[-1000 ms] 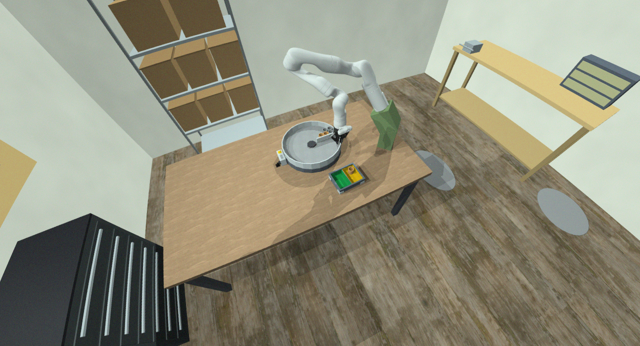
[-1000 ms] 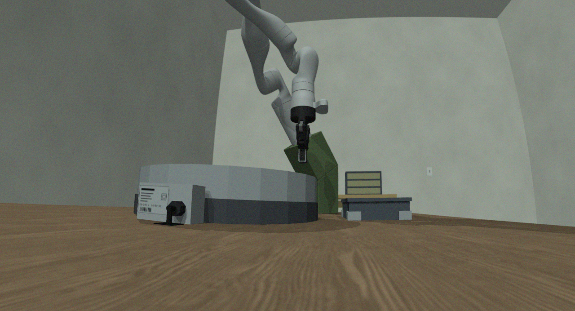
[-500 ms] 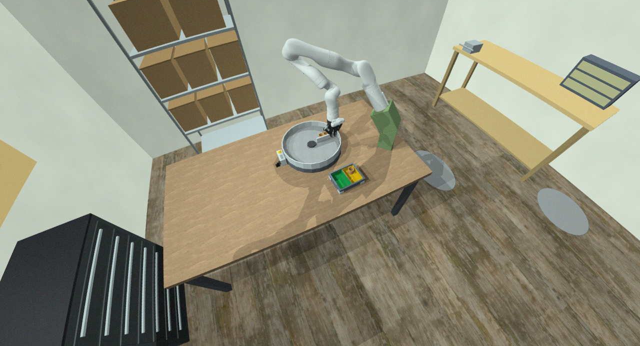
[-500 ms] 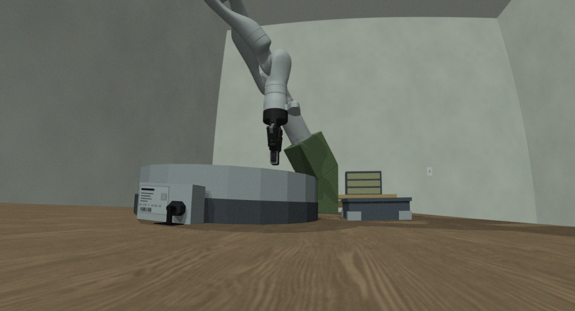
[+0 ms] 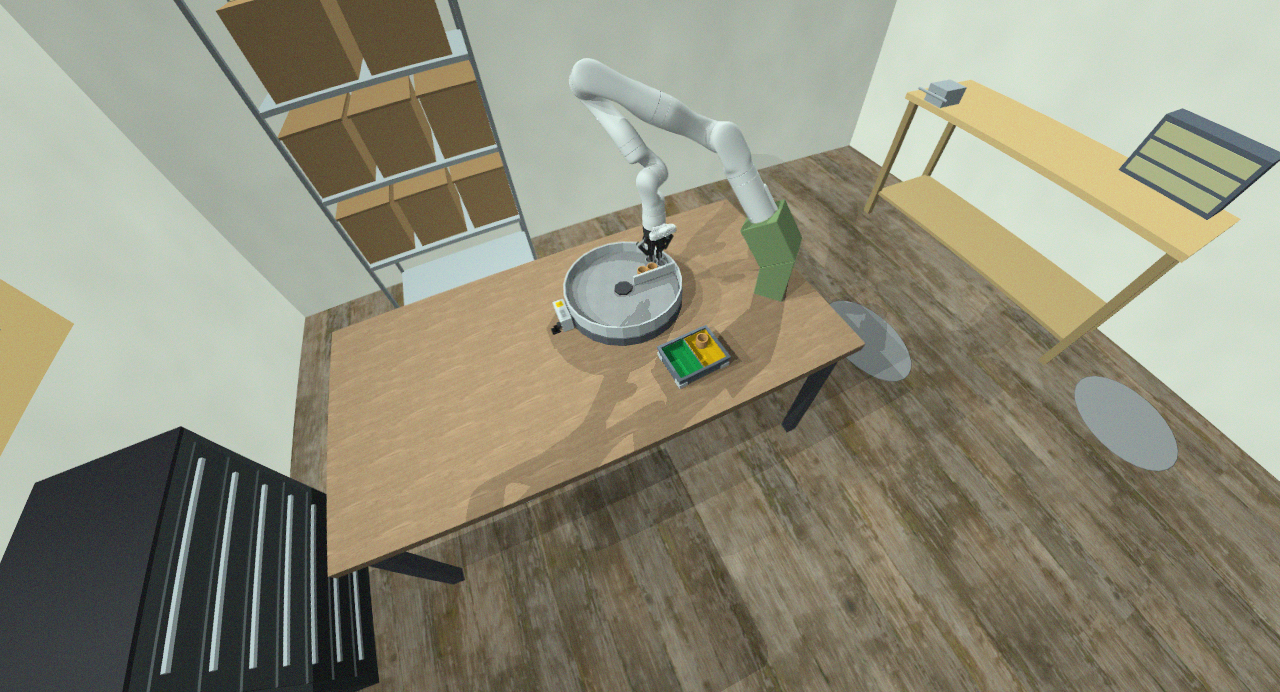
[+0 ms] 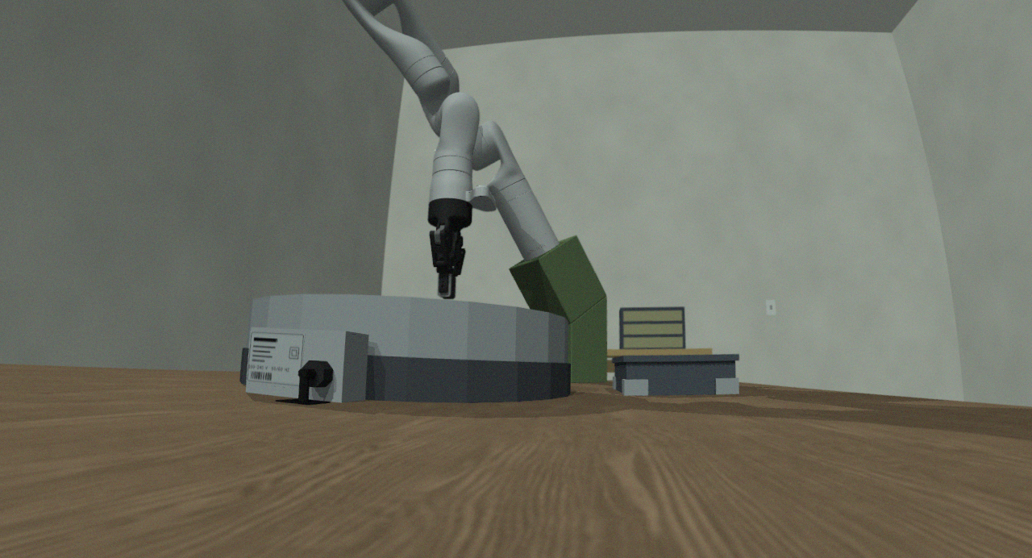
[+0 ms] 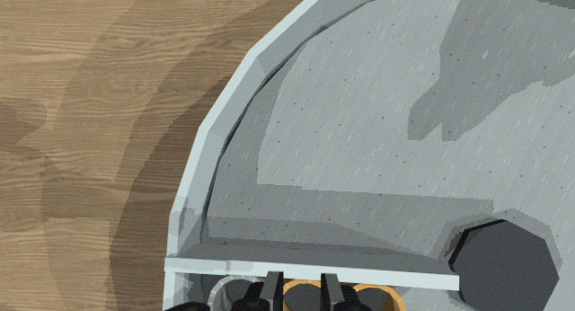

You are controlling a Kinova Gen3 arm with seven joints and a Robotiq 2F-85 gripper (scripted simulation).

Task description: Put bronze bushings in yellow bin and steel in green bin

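Hovering slightly spread, the black pincer [image 5: 657, 259] [image 6: 447, 296] [image 7: 301, 294] overhangs the speckled grey turntable [image 5: 622, 325] [image 6: 411, 327] [image 7: 359, 136]; hollow bronze bushings [image 5: 641, 270] [image 7: 396, 297] stand near a straight divider [image 5: 653, 273] [image 7: 359, 275].

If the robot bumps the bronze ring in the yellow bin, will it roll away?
Probably not far: the bronze bushing stands on its end, so it should slide or tip first. On its side, its round wall could roll, but the yellow bin's walls would likely stop it. Being metal, it probably won't squash.
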